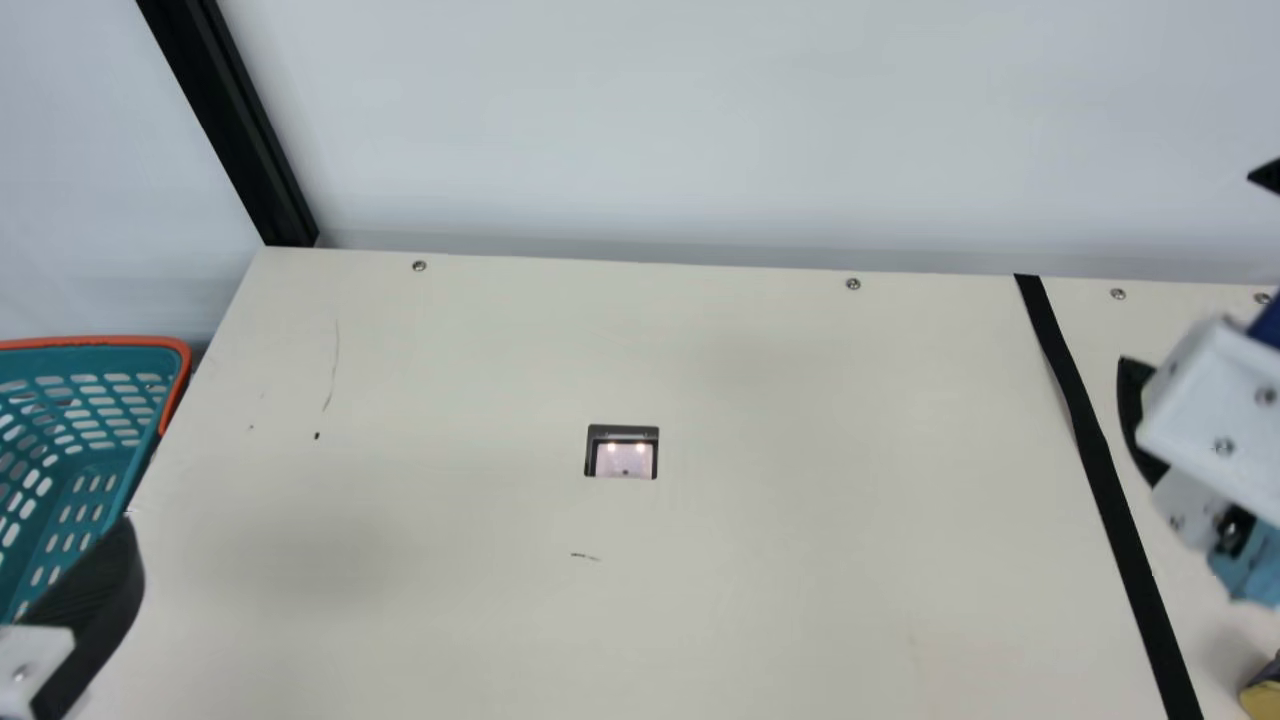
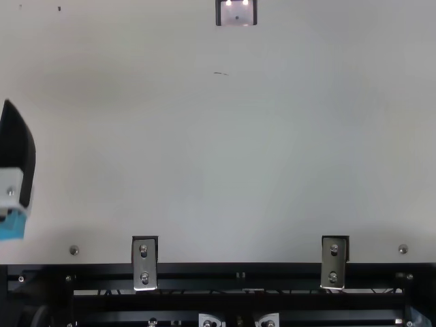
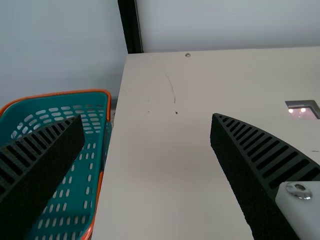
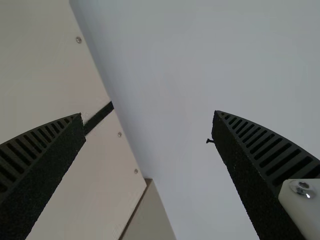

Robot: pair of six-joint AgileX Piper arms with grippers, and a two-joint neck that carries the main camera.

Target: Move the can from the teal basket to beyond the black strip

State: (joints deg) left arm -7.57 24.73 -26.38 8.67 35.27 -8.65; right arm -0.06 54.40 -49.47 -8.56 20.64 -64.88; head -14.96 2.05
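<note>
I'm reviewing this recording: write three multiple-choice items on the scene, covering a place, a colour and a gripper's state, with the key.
1. Where is the teal basket in the main view?
A) left edge
B) centre
C) right edge

2. What colour is its rim?
A) white
B) orange
C) yellow

3. How is the left gripper?
A) shut on a can
B) shut, empty
C) open, empty

1 A: it shows left of the tabletop.
2 B: an orange band runs along its upper edge.
3 C: its fingers stand wide apart, nothing between them.

Cream table (image 1: 750,560), black strip (image 1: 1100,470) toward right
</note>
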